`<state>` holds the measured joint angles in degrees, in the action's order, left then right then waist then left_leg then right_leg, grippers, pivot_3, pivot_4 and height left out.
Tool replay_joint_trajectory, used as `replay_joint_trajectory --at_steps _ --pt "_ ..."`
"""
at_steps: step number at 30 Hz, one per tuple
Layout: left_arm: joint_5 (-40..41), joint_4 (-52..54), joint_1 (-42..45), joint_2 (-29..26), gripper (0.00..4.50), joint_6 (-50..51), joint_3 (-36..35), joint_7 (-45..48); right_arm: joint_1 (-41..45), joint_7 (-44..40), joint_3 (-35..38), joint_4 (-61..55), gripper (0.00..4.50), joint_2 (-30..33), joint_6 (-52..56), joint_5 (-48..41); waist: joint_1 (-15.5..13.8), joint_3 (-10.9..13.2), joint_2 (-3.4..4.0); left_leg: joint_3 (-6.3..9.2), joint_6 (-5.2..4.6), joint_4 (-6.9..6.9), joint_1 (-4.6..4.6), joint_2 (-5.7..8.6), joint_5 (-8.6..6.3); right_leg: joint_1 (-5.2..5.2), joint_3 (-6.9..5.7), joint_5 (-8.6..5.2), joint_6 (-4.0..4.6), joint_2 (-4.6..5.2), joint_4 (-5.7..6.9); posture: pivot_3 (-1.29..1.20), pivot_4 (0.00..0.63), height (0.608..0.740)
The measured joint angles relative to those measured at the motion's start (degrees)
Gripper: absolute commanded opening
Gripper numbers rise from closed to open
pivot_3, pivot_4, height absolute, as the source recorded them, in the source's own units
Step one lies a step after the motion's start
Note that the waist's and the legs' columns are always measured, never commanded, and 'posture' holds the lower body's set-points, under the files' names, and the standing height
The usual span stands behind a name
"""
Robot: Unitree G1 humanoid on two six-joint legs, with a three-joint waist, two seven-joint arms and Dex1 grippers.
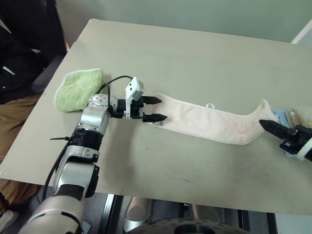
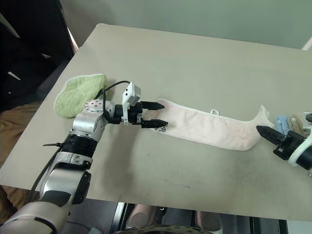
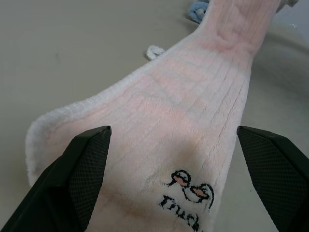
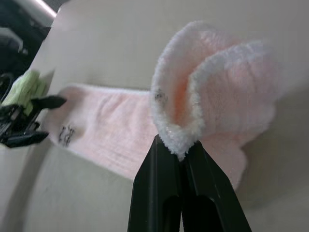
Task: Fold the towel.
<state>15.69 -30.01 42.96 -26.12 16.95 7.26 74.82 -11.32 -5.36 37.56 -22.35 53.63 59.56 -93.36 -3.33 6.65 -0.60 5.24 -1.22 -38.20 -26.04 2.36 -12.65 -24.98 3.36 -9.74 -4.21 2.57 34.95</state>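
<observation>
Now the soft, fluffy pink towel is laid long across the smooth table. Its 3 o'clock end is pinched by the right fingers. The left fingers are held apart over its 9 o'clock end.

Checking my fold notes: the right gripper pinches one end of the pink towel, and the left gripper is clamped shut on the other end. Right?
Not quite. The left gripper is open, its fingers straddling the pink towel, as the left wrist view shows. The right gripper does pinch the other end.
</observation>
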Motion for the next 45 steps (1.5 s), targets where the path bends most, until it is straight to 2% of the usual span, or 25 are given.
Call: replay_joint_trajectory --at_steps 10,12,17,28,40,43,45 --pt "-0.92 -1.65 0.27 0.34 4.5 -1.65 0.02 0.0 12.93 0.93 -16.93 -5.46 0.04 1.09 0.06 4.51 0.23 0.01 0.02 0.01 0.26 -0.07 -0.01 -0.04 0.26 0.02 0.01 0.09 -0.12 -0.05 -0.01 0.0 0.15 0.74" --pt "-1.15 -1.74 0.27 0.4 4.5 -2.08 0.03 0.01 16.04 0.92 -22.86 -5.7 0.04 -0.29 0.37 7.96 0.34 0.01 0.01 0.01 0.28 -0.08 0.02 -0.04 0.26 0.01 0.0 0.12 -0.1 -0.06 0.0 0.0 0.15 0.74" --pt "-1.21 -1.8 0.29 0.51 4.5 -2.38 0.0 -0.04 19.74 0.85 -31.88 -5.15 0.04 -4.42 1.25 14.55 0.35 0.01 0.03 0.0 0.25 -0.1 0.02 -0.05 0.3 -0.01 0.0 0.26 -0.12 -0.05 0.05 0.0 0.15 0.74" --pt "-1.23 -1.71 0.29 0.48 4.5 -2.69 0.0 -0.23 23.38 -2.34 -35.77 -2.9 0.04 -10.3 0.64 25.85 0.45 0.01 0.03 0.02 0.28 -0.12 0.04 -0.06 0.47 -0.02 -0.01 0.44 0.04 -0.06 0.05 0.0 0.15 0.74" --pt "-1.22 -1.58 0.28 0.46 4.5 -2.33 0.0 -0.45 27.26 -1.86 -34.5 1.77 0.04 -16.39 4.3 27.99 0.46 0.02 0.04 0.08 0.02 -0.01 0.03 -0.07 0.64 -0.09 -0.05 0.68 0.24 -0.08 0.06 0.0 0.15 0.74" --pt "-1.22 -1.41 0.28 0.46 4.5 -2.01 0.0 -0.45 27.27 -1.91 -34.54 1.75 0.68 -16.6 5.32 28.59 0.46 0.02 0.04 0.09 0.01 0.0 0.03 -0.07 0.65 -0.09 -0.04 0.71 0.28 -0.09 0.06 0.0 0.15 0.74" --pt "-1.25 -1.41 0.28 0.46 4.5 -2.1 0.0 -0.56 27.26 -1.94 -34.54 1.71 1.31 -16.88 5.85 29.4 0.46 0.02 0.04 0.1 0.0 0.01 0.03 -0.07 0.65 -0.1 -0.05 0.73 0.31 -0.09 0.06 0.0 0.15 0.74"
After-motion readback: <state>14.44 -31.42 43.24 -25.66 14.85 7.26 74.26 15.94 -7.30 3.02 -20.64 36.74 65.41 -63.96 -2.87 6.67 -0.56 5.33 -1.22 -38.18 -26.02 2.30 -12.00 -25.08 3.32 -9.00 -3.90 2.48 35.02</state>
